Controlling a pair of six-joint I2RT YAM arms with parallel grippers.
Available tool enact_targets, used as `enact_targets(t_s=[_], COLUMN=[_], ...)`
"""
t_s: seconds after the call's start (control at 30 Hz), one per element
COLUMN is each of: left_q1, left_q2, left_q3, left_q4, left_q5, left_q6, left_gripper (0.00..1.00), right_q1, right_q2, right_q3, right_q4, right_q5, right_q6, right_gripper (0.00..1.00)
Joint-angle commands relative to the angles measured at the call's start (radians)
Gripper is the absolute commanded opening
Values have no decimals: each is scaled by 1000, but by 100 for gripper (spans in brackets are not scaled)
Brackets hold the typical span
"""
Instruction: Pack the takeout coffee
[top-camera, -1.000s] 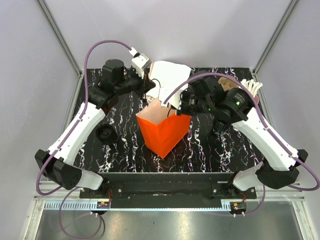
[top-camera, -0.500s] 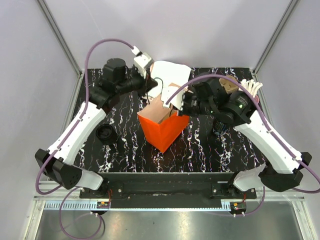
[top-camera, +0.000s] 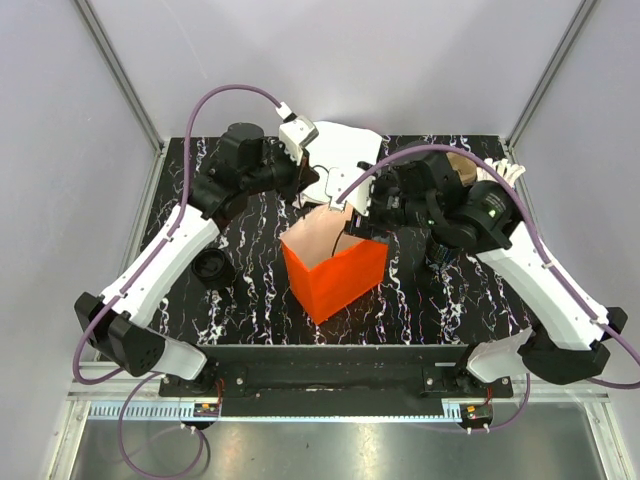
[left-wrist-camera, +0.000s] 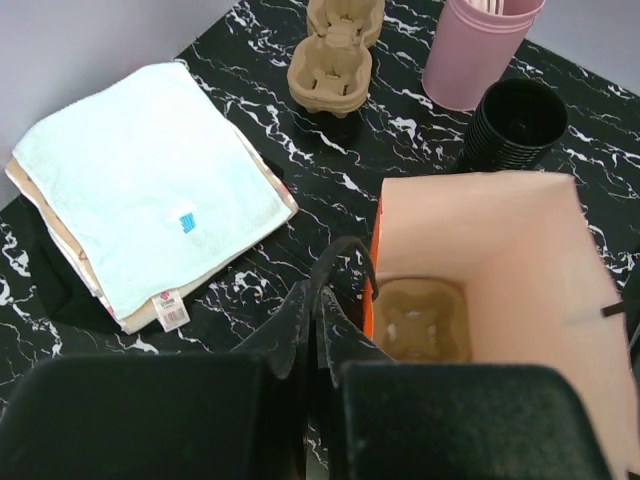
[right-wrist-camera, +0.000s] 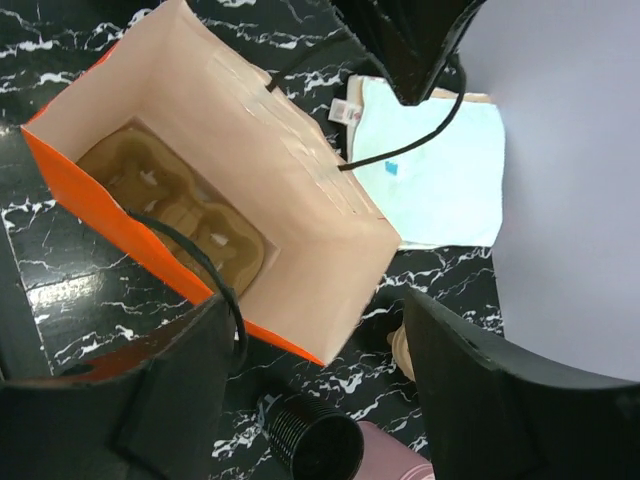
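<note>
The takeout coffee, a ribbed black cup (left-wrist-camera: 512, 125), stands on the marble table beside the orange paper bag (top-camera: 335, 270). It also shows in the right wrist view as the black cup (right-wrist-camera: 318, 440), just below the bag's corner. My left gripper (left-wrist-camera: 318, 300) is shut on the bag's black cord handle (left-wrist-camera: 345, 255) at the bag's far-left rim. My right gripper (right-wrist-camera: 320, 360) is open over the bag's right side and holds nothing. The bag's other handle (right-wrist-camera: 205, 275) hangs loose beside its left finger. A cardboard cup carrier (left-wrist-camera: 420, 320) lies in the bottom of the bag.
Folded pale towels (left-wrist-camera: 140, 180) lie behind the bag. A pink cup of white sticks (left-wrist-camera: 480, 50) and spare cardboard carriers (left-wrist-camera: 335, 60) stand at the back right. A flat black round piece (top-camera: 213, 268) sits at the left of the table.
My right gripper has opened and let go of the bag's handle. The bag's mouth has spread wider and its top has swung right, with the left gripper still holding its handle.
</note>
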Motion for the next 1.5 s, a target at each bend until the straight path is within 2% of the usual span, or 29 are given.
enact_targets(t_s=[0.0,0.33,0.47,1.03,1.47], left_q1=[1,1,1,59,130], left_q2=[0,12,11,-8,2], left_q3=[63,86,77,127,224], left_q4=[33,41,53,63,49], left_q5=[-34,-155,-221,-263,-330], left_q6=[11,22,22,6,0], left_gripper=[0,0,0,0,0], right_q1=[2,0,2,-20,-55], right_q2=[-23,-58,-69,-86,-89], right_q3=[55,26,13,42,44], right_q4=[13,31,54,138,200], right_q5=[16,28,57,152,209], right_q6=[17,23,30,78,101], right_gripper=[75,89,100,100,100])
